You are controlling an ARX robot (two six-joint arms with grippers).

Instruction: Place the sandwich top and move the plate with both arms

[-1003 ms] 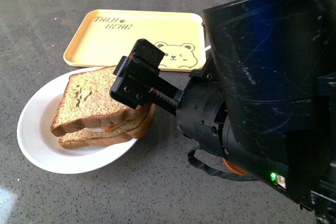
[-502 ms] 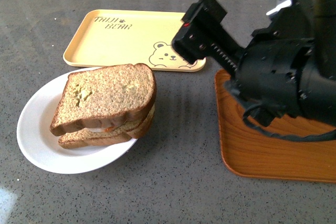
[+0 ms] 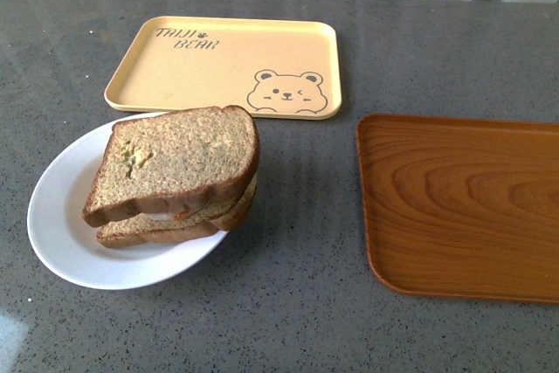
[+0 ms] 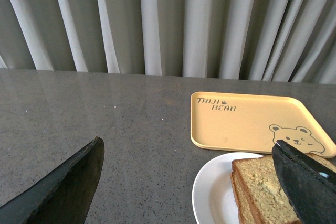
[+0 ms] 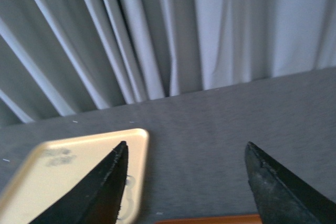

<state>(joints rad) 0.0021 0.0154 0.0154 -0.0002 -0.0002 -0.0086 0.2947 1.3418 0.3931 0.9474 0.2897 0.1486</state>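
The left end effector (image 4: 186, 144) is spread wide above the tabletop (image 4: 105, 108). The plate (image 4: 210, 192) and sandwich top (image 4: 260, 179) lie by one finger, partly hidden by it and cut off at the picture's edge. The right end effector (image 5: 185, 144) is equally spread, near the yellow tray (image 5: 63, 171). In the front view, the sandwich top caps the stack on the plate, and open tabletop separates the plate from the wooden tray (image 3: 463, 207).

The left hand (image 4: 186, 145) and right hand (image 5: 185, 144) both have fingers spread wide, empty.
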